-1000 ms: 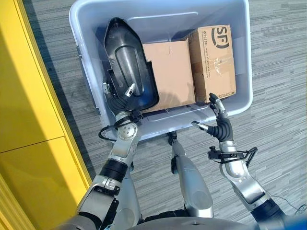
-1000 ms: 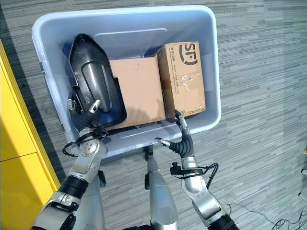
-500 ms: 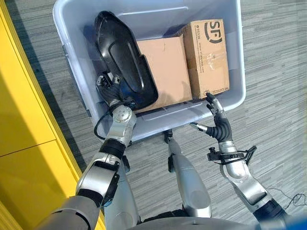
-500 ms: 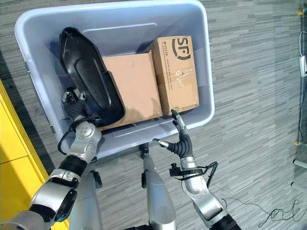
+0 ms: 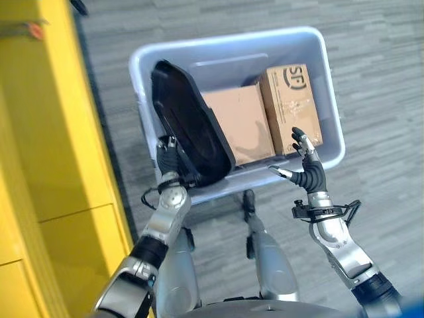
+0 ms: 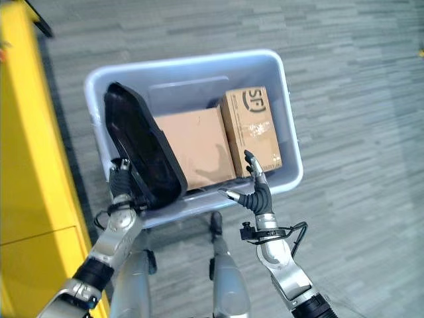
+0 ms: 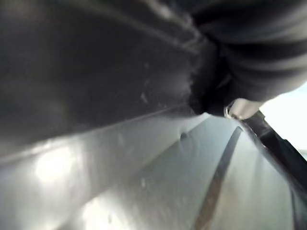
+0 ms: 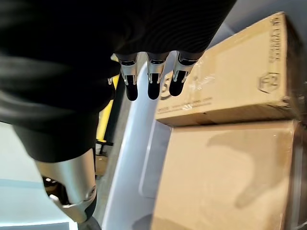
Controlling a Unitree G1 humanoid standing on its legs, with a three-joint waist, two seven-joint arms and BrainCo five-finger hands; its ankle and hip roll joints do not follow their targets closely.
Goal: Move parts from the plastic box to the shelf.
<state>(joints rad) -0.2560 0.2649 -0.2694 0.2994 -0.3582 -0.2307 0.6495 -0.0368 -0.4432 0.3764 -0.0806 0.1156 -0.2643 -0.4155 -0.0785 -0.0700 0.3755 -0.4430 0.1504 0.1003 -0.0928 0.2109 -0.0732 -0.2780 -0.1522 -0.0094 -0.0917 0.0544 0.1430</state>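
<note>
Black part [image 5: 191, 132], pale-blue box [image 5: 331, 119], yellow shelf [image 5: 59, 132].

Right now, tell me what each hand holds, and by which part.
The left hand grips the black moulded part at its left long edge, by the box wall. The right hand is open above the box's near rim and holds nothing.

grey striped floor [image 5: 384, 79]

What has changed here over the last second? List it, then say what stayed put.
The camera has shifted, so the whole scene sits differently. The black part has come up steeper, tilted on edge against the plastic box's left wall, with the left hand still at its left long edge. The right hand stays open by the near rim, and both cardboard boxes lie unmoved.
</note>
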